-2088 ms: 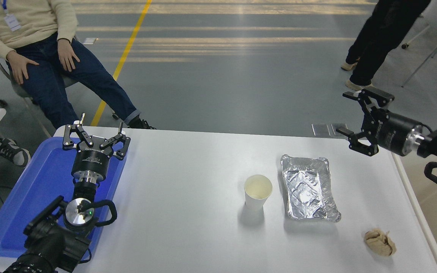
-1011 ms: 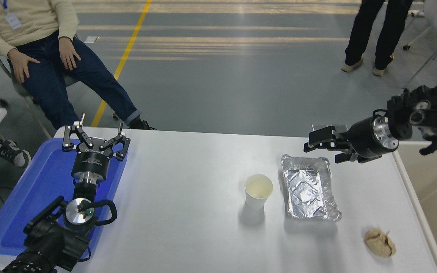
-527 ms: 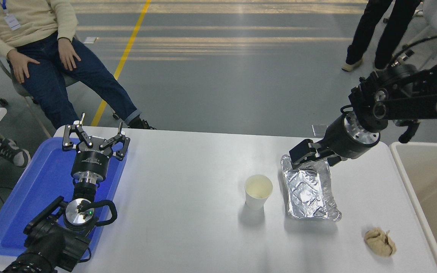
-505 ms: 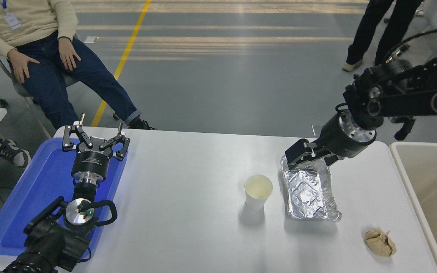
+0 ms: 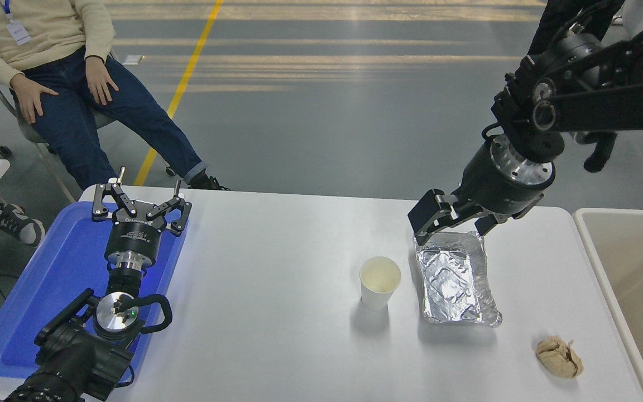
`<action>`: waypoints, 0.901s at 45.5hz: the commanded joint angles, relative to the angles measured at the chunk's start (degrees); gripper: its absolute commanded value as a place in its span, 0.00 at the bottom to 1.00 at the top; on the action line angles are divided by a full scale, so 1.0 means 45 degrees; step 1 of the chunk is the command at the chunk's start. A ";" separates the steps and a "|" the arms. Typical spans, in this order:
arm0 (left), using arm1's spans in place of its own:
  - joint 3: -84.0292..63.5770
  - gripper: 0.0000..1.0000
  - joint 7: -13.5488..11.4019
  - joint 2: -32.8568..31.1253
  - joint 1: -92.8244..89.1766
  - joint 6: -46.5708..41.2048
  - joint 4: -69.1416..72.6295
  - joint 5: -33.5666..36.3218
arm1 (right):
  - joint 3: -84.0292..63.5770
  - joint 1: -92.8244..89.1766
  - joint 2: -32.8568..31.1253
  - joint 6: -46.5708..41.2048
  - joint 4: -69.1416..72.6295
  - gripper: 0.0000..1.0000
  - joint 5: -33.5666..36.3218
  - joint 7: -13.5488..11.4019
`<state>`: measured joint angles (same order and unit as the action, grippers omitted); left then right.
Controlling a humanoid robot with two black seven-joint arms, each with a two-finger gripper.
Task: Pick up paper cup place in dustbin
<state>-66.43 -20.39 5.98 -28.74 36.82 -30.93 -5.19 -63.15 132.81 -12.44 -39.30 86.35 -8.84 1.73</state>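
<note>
right gripper (image 5: 449, 222) has its fingers spread a bit with nothing between them, tips aimed down-left, hovering over the top end of the foil tray (image 5: 455, 279) right of centre. the cup (image 5: 379, 282) stands upright on the table (image 5: 277, 290), just left of the tray, so from the fingers it sits down and to the left, near but not touching. its axis is vertical, so i'd guess a side grab. bin (image 5: 634, 290) is at the right edge. left gripper (image 5: 142, 207) is parked over the blue tray (image 5: 37, 296) at lower left, fingers spread, well apart from the cup, so the right arm is clearly closer.
</note>
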 commanded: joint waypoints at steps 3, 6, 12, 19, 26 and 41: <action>-0.0003 1.00 -0.0001 0.0000 0.0000 0.0001 -0.0001 0.0002 | -0.0654 0.0624 0.0713 -0.0095 -0.0049 1.00 0.1221 -0.0014; -0.0003 1.00 -0.0001 0.0000 0.0000 0.0001 -0.0001 0.0002 | -0.0693 0.0644 0.0810 -0.0094 -0.0127 1.00 0.1222 -0.0014; -0.0003 1.00 -0.0001 -0.0019 -0.0020 0.0001 -0.0001 0.0002 | -0.0693 0.0371 0.1298 0.0139 -0.0517 1.00 0.1222 -0.0014; -0.0003 1.00 -0.0001 -0.0020 -0.0020 0.0001 -0.0001 0.0002 | -0.0635 0.0000 0.2411 0.1019 -0.0829 1.00 0.1728 -0.0014; -0.0003 1.00 -0.0020 -0.0020 0.0000 0.0001 -0.0001 -0.0017 | -0.0458 -0.0644 0.2764 0.1019 -0.1571 1.00 0.2979 0.0005; -0.0003 1.00 0.0019 -0.0039 0.0000 0.0001 -0.0001 0.0002 | 0.0616 -0.4315 0.2764 0.1272 -0.4910 1.00 0.2551 0.0005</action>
<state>-66.45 -20.43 5.86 -28.74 36.84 -30.94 -5.25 -62.90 123.35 -0.76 -34.65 73.06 3.01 1.74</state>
